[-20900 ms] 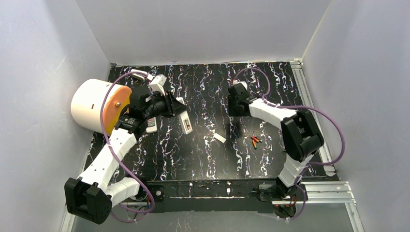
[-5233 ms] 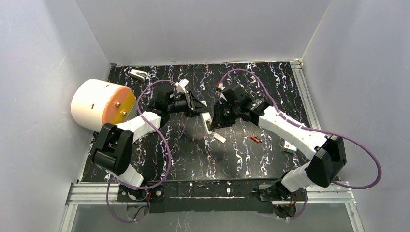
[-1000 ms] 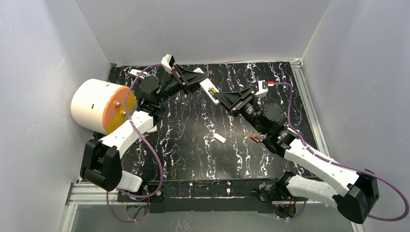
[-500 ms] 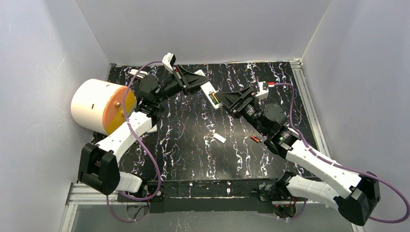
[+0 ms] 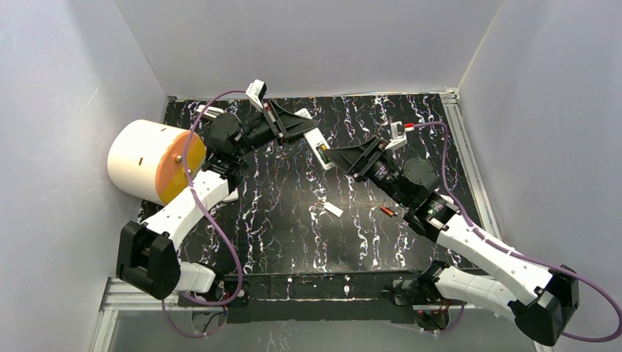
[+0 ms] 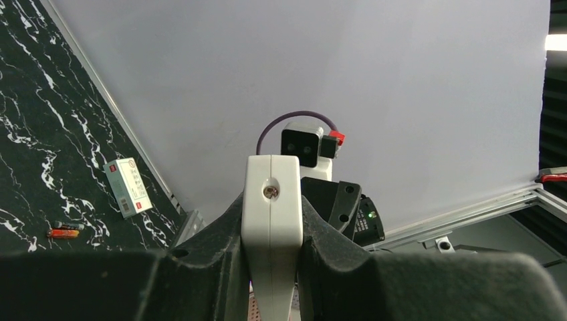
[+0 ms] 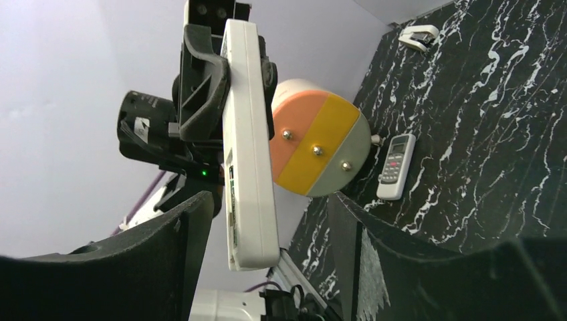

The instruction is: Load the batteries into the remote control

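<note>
My left gripper (image 5: pixel 306 132) is shut on a white remote control (image 5: pixel 318 147) and holds it in the air above the mat, end pointing at the right arm. In the left wrist view the remote (image 6: pixel 271 200) is clamped edge-on between both fingers. My right gripper (image 5: pixel 343 157) is open, and the remote's free end (image 7: pixel 249 167) sits between its spread jaws (image 7: pixel 274 267), touching neither. The remote's open compartment faces up. Loose orange-red batteries (image 5: pixel 387 211) lie on the mat under the right arm; they also show in the left wrist view (image 6: pixel 63 233).
A white battery cover (image 5: pixel 334 210) lies mid-mat. A big white cylinder with an orange face (image 5: pixel 150 161) stands at the left. A second small remote (image 7: pixel 396 158) lies beside it. A white clip-like object (image 5: pixel 207 111) sits at the back left. A small white box (image 6: pixel 128 187) lies at the right.
Over the last second the held remote sank slightly toward the right gripper, and the right gripper dropped a little. Earlier, both arms lifted from the mat; fewer batteries lie there now.
</note>
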`<action>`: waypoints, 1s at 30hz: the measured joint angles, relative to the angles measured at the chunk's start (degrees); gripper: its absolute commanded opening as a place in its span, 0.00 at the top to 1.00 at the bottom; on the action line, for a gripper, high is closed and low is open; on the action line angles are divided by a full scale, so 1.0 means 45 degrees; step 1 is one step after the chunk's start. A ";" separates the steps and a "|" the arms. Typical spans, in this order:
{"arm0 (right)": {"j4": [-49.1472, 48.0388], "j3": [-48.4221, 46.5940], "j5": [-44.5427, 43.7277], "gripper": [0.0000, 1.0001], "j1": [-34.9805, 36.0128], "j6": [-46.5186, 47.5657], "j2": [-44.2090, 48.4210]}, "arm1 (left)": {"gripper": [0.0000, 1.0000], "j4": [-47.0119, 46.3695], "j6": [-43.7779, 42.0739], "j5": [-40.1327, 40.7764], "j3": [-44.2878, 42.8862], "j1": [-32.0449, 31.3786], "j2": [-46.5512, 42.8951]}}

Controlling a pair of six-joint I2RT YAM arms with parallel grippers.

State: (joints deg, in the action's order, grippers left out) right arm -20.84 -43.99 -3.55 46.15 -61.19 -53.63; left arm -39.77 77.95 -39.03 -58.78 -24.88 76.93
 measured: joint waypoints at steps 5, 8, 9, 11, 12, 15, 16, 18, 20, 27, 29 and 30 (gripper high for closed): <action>0.1112 -0.0447 0.0427 0.17 -0.0005 0.1277 0.0000 | 1.00 0.0374 -0.0350 0.0010 0.0005 0.0000 -0.0044; 0.2293 -0.1171 0.0520 0.11 -0.0005 0.2399 -0.0078 | 1.00 0.0923 -0.0826 0.0257 0.0146 0.0005 -0.0398; 0.2642 -0.1472 0.0534 0.10 -0.0005 0.2788 -0.0131 | 1.00 0.1205 -0.1044 0.0384 0.0243 0.0005 -0.0602; 0.3570 -0.2327 0.0588 0.08 -0.0015 0.3993 -0.0311 | 1.00 0.2220 -0.1671 0.0787 0.0423 0.0005 -0.1200; 0.4095 -0.2827 0.0656 0.08 -0.0015 0.4707 -0.0432 | 1.00 0.2773 -0.2006 0.1025 0.0471 0.0005 -0.1540; 0.5629 -0.4527 0.1166 0.08 -0.0019 0.7145 -0.1010 | 1.00 0.4269 -0.2924 0.1783 0.0486 0.0005 -0.2419; 0.6144 -0.5197 0.1409 0.08 -0.0029 0.8004 -0.1321 | 1.00 0.4809 -0.3240 0.2084 0.0486 0.0005 -0.2701; 0.7203 -0.6645 0.2040 0.07 -0.0029 0.9748 -0.2132 | 1.00 0.5557 -0.3623 0.2506 0.0481 0.0005 -0.2977; 0.7980 -0.7669 0.2574 0.07 -0.0029 1.1084 -0.2866 | 1.00 0.6290 -0.3949 0.2939 0.0481 0.0005 -0.3070; 0.9680 -0.8461 0.3531 0.07 0.0039 1.3697 -0.4381 | 1.00 0.8412 -0.4833 0.4070 0.0345 0.0005 -0.3055; 0.9884 -0.8461 0.3774 0.07 0.0092 1.3984 -0.4561 | 1.00 0.8777 -0.5008 0.4211 0.0243 0.0010 -0.3060; 0.9952 -0.8461 0.3886 0.07 0.0131 1.4071 -0.4624 | 1.00 0.8952 -0.5095 0.4269 0.0175 0.0005 -0.3060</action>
State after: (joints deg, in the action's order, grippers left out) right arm 23.94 -82.06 13.93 46.74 2.13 -74.43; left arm 0.51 55.02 -19.81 -58.00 -24.86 63.16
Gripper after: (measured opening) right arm 0.930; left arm 0.218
